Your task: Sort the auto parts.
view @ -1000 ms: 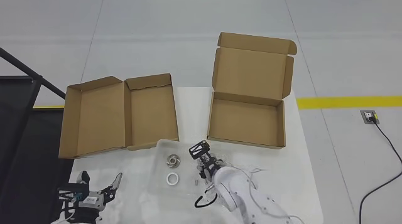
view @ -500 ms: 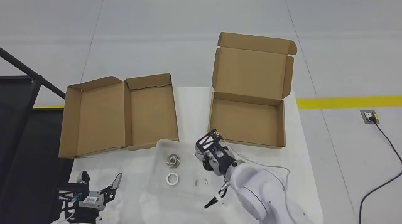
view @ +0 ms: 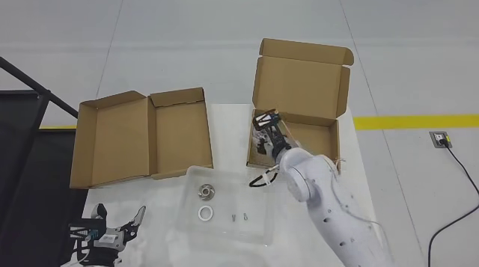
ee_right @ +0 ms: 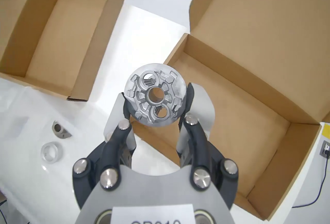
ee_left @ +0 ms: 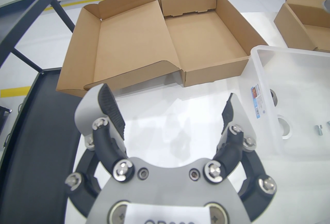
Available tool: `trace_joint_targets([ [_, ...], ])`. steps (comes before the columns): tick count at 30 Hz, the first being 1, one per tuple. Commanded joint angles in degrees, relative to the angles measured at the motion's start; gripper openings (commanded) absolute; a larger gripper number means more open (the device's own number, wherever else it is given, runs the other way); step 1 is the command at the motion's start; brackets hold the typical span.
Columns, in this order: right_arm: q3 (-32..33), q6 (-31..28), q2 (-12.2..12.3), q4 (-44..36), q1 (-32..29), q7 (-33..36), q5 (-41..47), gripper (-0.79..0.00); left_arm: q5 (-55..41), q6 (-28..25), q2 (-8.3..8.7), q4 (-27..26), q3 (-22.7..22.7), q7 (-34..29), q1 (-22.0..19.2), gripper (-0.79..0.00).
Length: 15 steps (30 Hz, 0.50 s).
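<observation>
My right gripper [ee_right: 157, 102] is shut on a round grey metal disc [ee_right: 155, 94] with a centre hole and cut-outs. In the top view the right gripper [view: 266, 129] hangs over the near left corner of the right cardboard box [view: 299, 147]. A clear plastic bin [view: 187, 173] near the table's front holds a metal hub [view: 206, 190], a white ring [view: 206, 212] and small bolts [view: 238, 216]. My left gripper [view: 118, 223] stands open and empty at the front left corner of the table, beside the bin [ee_left: 257, 75].
A second open cardboard box [view: 179, 129] lies at the back left with its lid [view: 112, 143] folded out flat. The right box's lid [view: 303, 80] stands upright behind it. A black frame [view: 30, 87] borders the table's left side.
The right arm lifted the metal disc out of the bin and carried it back and to the right, over the right box's corner. The left arm kept still.
</observation>
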Motion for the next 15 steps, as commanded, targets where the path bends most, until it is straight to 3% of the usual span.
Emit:
trace_joint_targets([
  [1,-0.18,0.33,-0.38,4.26,1.61,-1.11,1.16,-0.785,0.0,0.0,0.0,0.0,0.0,0.0,0.0,0.0],
  [15,-0.6,3.27,-1.87,18.82,7.21,-5.71,0.92,-0.785,0.0,0.0,0.0,0.0,0.0,0.0,0.0,0.0],
])
